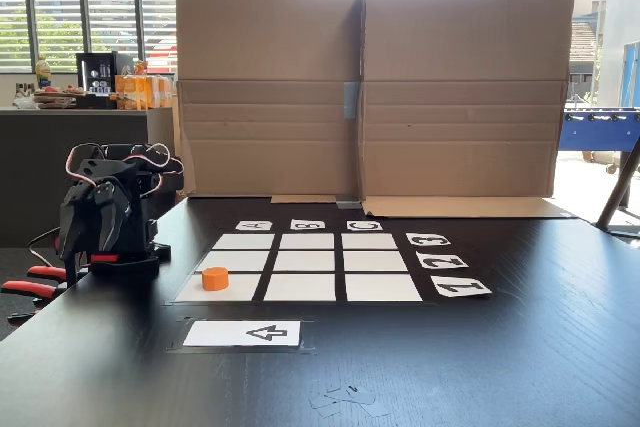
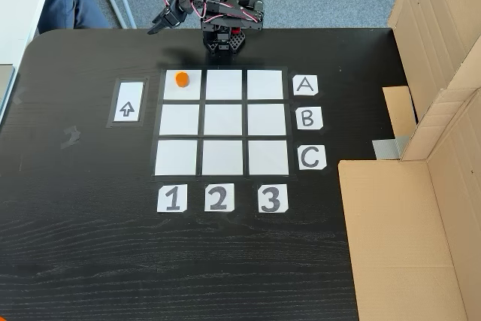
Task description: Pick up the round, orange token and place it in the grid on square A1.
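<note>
Nine white rectangles make up the grid (image 2: 222, 122) on the black table (image 2: 83, 246). In the fixed view from above, the token (image 2: 181, 78) sits upright on square A1 (image 2: 183, 85), the cell at about ten o'clock from the grid's centre, in the A row above label 1. The arrow card (image 2: 128, 102) lies at nine o'clock, just beside the grid. The arm is folded at twelve o'clock, well apart from the token; its gripper (image 2: 156, 28) is parted. Cardboard walls (image 1: 370, 87) stand at three o'clock.
</note>
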Robot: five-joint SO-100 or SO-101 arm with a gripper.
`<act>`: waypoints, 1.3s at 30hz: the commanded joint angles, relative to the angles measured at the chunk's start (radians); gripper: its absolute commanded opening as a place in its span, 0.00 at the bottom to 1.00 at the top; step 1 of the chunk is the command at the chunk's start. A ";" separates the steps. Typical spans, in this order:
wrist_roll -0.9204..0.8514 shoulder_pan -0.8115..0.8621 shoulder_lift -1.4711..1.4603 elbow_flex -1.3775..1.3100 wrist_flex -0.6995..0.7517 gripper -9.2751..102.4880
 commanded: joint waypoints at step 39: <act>-0.006 0.012 0.066 0.009 0.183 0.08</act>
